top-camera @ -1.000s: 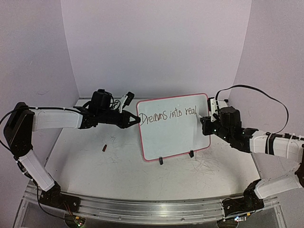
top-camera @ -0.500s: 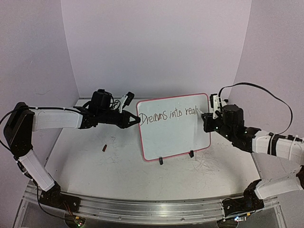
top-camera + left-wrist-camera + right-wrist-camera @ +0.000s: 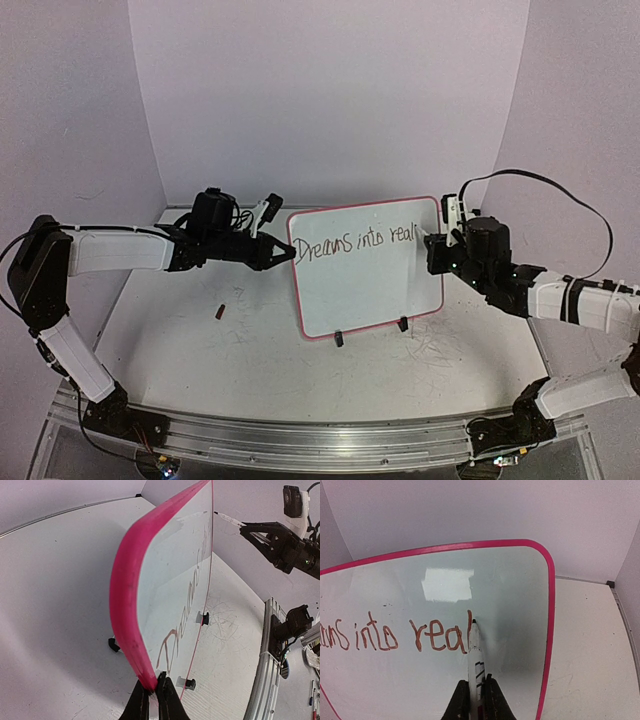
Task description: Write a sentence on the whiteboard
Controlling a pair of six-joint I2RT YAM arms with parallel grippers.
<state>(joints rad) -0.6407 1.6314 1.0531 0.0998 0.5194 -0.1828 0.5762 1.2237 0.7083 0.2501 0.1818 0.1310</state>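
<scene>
Clamps the left edge of the glossy, pink-framed, round-cornered whiteboard (image 3: pixel 365 290) with the left gripper (image 3: pixel 288 252). Pinches a white marker (image 3: pixel 475 650) in the right gripper (image 3: pixel 476 692), tip touching the end of the sentence (image 3: pixel 355 242) near the whiteboard's top. Reads "Dreams into real"; last stroke unclear.

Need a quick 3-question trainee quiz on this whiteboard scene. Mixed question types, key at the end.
1. True or false: the left pincer is clamped on the edge of the whiteboard.
2. The right pincer holds: A) a marker; B) an eraser; C) nothing.
3. Fill in: in the sentence, the word after "Dreams" is ____.
Key: 1 true; 2 A; 3 into.
</scene>
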